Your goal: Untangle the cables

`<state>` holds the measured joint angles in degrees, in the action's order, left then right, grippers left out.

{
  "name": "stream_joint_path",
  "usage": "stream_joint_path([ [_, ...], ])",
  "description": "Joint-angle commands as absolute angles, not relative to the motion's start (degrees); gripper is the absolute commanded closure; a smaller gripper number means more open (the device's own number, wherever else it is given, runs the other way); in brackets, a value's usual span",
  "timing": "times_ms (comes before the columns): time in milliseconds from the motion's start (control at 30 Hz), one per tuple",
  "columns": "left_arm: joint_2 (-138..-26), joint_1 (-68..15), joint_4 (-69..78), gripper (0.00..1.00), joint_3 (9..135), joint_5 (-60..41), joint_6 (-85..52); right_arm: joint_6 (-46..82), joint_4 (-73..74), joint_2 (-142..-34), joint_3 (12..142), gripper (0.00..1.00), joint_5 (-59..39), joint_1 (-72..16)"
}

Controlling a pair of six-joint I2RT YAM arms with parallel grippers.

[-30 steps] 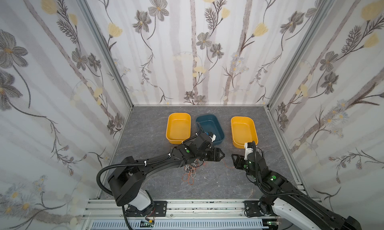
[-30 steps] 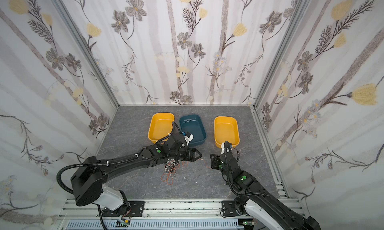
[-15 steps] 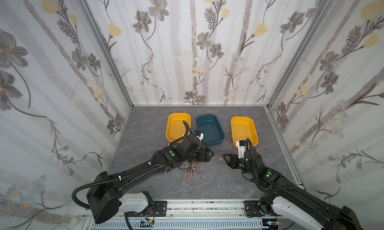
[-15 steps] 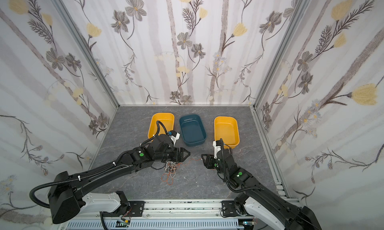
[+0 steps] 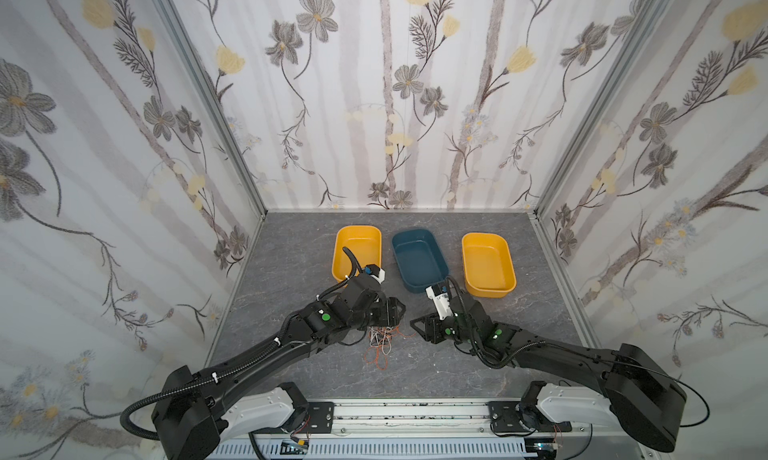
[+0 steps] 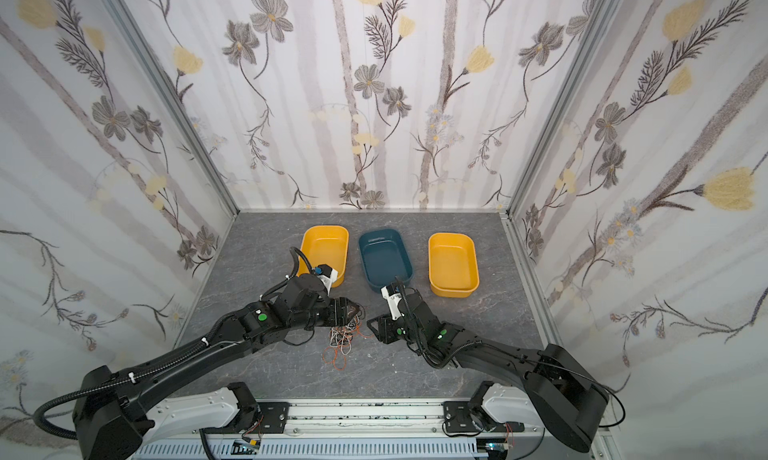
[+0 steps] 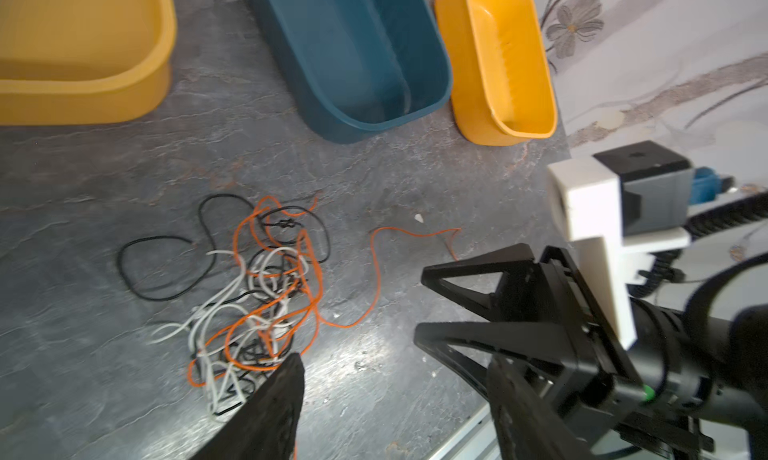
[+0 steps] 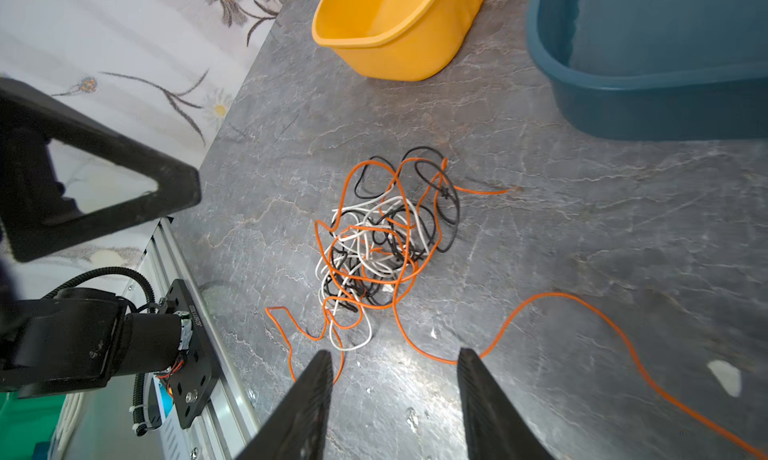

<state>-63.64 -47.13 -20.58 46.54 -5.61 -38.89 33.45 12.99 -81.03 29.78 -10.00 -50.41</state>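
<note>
Cables point(image 5: 380, 343) in orange, white and black lie knotted in one loose heap on the grey table point(image 5: 291, 279), an orange strand point(image 8: 582, 304) trailing toward the right gripper point(image 5: 417, 329). Over the heap's far edge hangs the left gripper point(image 5: 397, 312), jaws wide, gripping nothing. The right gripper faces it just beside the heap, fingers point(image 8: 316, 395) parted and unloaded, the strand passing one tip. Beyond stand a yellow tray point(image 5: 357, 250), a blue tray point(image 5: 417, 256) and a second yellow tray point(image 5: 486, 264) in a row.
</note>
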Motion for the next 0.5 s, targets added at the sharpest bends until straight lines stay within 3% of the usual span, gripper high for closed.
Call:
stream_joint_path([
  [0,-62.0,-45.6,-24.1,0.32,43.9,-1.9,-40.2,31.5,11.8,-84.0,32.4,0.49,-6.0,-51.8],
  [200,-62.4,-43.5,-24.5,0.36,38.5,-0.1,-42.3,35.1,2.7,-88.2,35.9,0.49,2.1,-53.0],
  [467,-66.7,-42.3,-16.2,0.37,34.1,-2.9,-43.6,41.7,6.9,-89.0,32.2,0.46,-0.7,-52.7],
])
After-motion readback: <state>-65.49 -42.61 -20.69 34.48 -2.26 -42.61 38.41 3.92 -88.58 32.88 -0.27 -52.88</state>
